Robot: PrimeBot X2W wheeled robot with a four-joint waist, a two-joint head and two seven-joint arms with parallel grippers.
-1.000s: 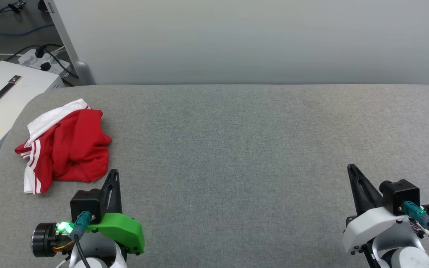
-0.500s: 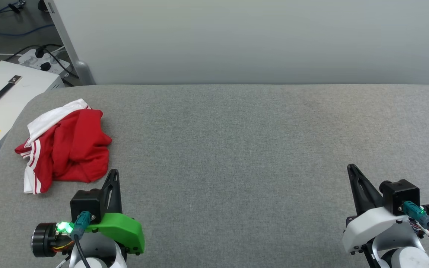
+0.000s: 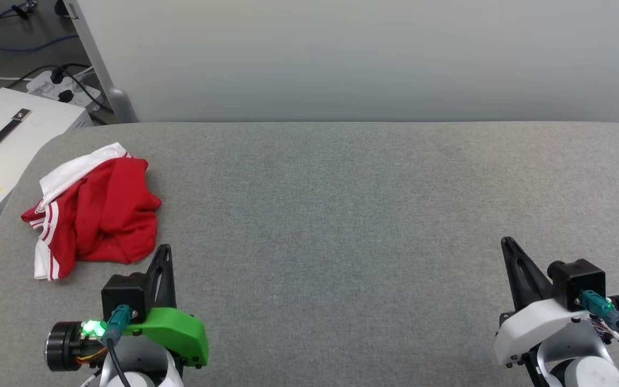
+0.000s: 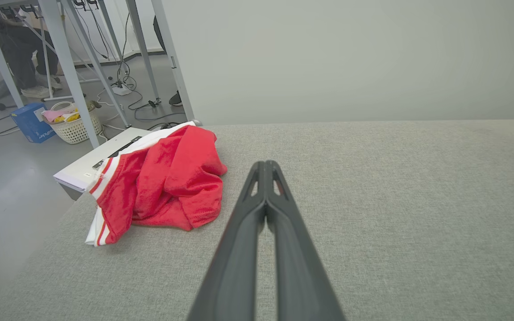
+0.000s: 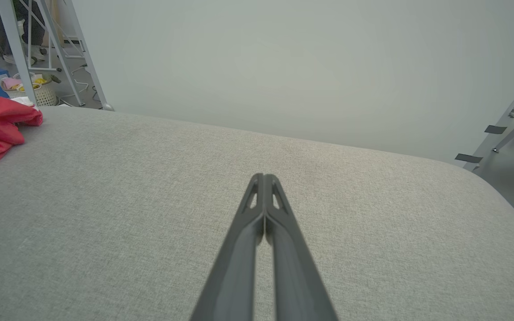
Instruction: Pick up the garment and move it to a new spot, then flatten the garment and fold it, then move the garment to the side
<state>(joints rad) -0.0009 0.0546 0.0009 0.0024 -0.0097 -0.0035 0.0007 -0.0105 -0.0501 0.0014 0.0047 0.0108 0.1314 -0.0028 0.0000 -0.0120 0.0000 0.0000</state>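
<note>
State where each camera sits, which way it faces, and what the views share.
Head view: on the head, looking forward and down at the grey table; left pincer lower left, right pincer lower right, both shut.
Left wrist view: on the left wrist, looking along the left pincer toward the crumpled garment.
Right wrist view: on the right wrist, looking along the right pincer toward a pale partition.
Shared: all three show the garment at the table's left end.

Head view looks down; wrist views skim low, all sharing the garment (image 3: 94, 215).
</note>
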